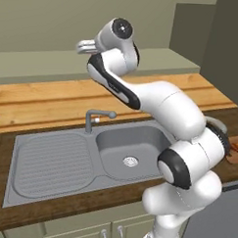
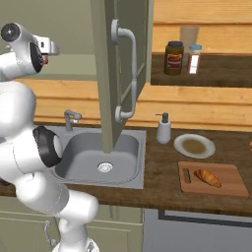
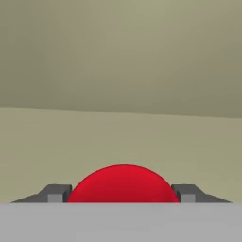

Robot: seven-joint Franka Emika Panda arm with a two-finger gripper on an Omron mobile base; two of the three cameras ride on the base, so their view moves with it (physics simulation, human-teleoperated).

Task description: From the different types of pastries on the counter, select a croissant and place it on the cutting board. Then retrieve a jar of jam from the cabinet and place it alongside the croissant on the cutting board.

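Left base view: the gripper (image 1: 86, 46) is raised high above the sink (image 1: 50, 162).

Right base view: the croissant (image 2: 207, 177) lies on the cutting board (image 2: 235, 185), far to the arm's right.

Hand view: fingertips (image 3: 56, 194) flank the red jam jar (image 3: 124, 184) (apparently clamped).

no legible text, dark brown jar (image 2: 173, 57) red label unreadable

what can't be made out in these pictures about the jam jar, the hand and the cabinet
- Small red jar: hand view, lower half cut off by the bottom band; label not visible.
- Hand: hand view, dark fingertips flank the jar; actual contact cannot be confirmed.
- Olive-grey wall cabinet door: right base view, open door hides the interior behind it.
- Golden-brown croissant on light wooden cutting board: surface detail too small.
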